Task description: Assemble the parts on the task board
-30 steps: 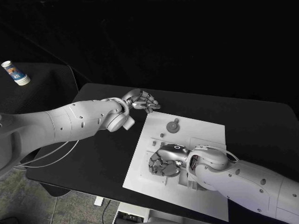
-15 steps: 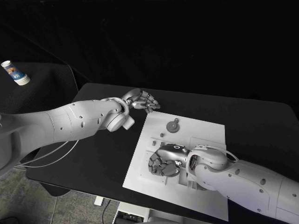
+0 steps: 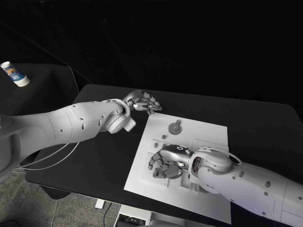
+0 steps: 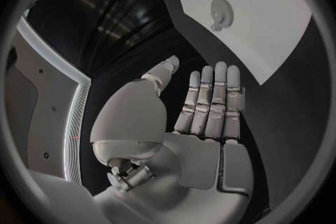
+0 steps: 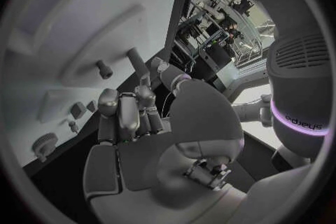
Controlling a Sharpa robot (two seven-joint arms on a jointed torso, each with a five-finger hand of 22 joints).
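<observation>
The white task board (image 3: 209, 135) lies in the middle of the black table, with a grey gear (image 3: 174, 128) on a peg near its far side. My right hand (image 3: 164, 164) hovers over the board's left-middle part with its fingers curled down; what lies under them is hidden. In the right wrist view these fingers (image 5: 126, 115) curl beside small pegs (image 5: 103, 69) and the gear (image 5: 45, 144). My left hand (image 3: 145, 101) hovers by the board's far left corner. It is part open and holds nothing, its fingers (image 4: 213, 95) loosely bent, with the board (image 4: 280, 28) and gear (image 4: 221, 10) beyond.
A stack of paper cups (image 3: 15, 74) stands on a dark side table at the far left. Cables (image 3: 52, 158) hang off the table's left edge. Bare black table (image 3: 261, 118) lies to the right of the board.
My right hand's fingers have spread slightly. The left hand has not moved.
</observation>
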